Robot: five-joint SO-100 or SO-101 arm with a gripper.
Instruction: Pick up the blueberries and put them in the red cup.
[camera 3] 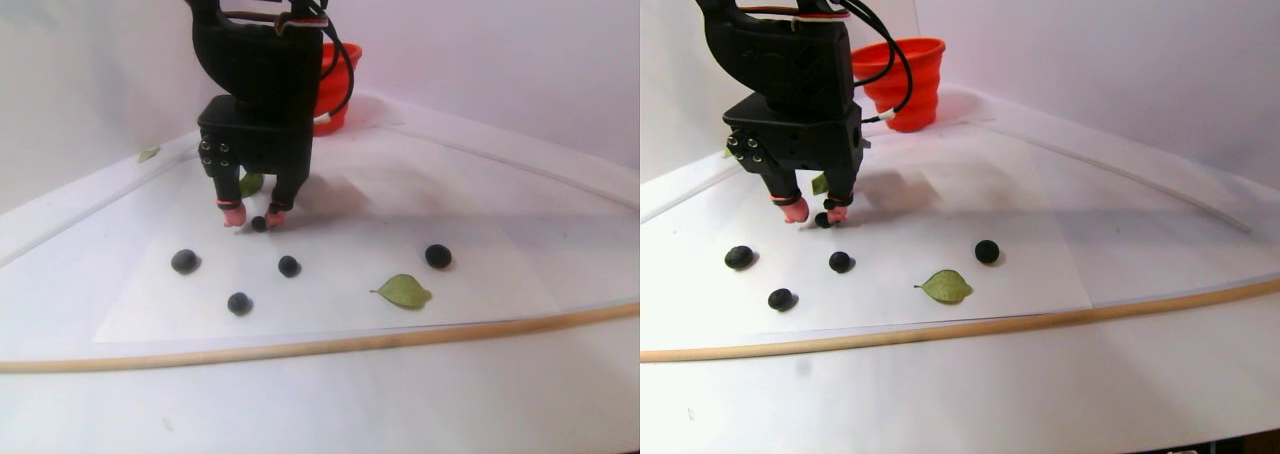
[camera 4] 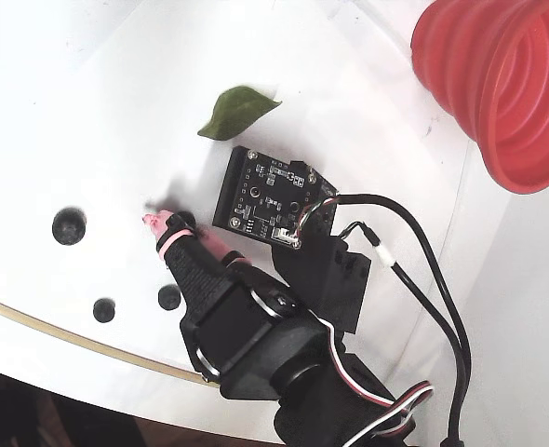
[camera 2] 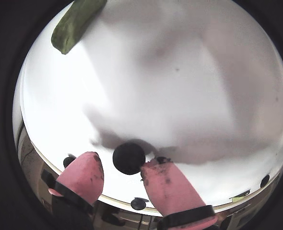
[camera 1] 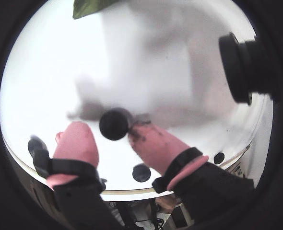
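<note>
In the left half of the stereo pair view, four blueberries lie loose on the white table, the leftmost at about nine o'clock from the cluster's centre, with one and another toward the middle and the last off at three o'clock, past a green leaf. They are spread well apart, which lets the arm take one at a time without nudging a neighbour. The gripper reaches down at twelve o'clock from that cluster, its pink-tipped jaws set to either side of a fifth berry. In a wrist view that berry sits between the fingertips, touching the right pad while a slim gap shows at the left, so the jaws look narrowed around it but probably not yet clamped; the fisheye blur makes contact hard to judge. The berry seems to rest on the table, which suggests the grasp is just being made. The red cup stands far back at one o'clock from the gripper, partly hidden behind the arm, mouth upward, ready to take the berry from above.
</note>
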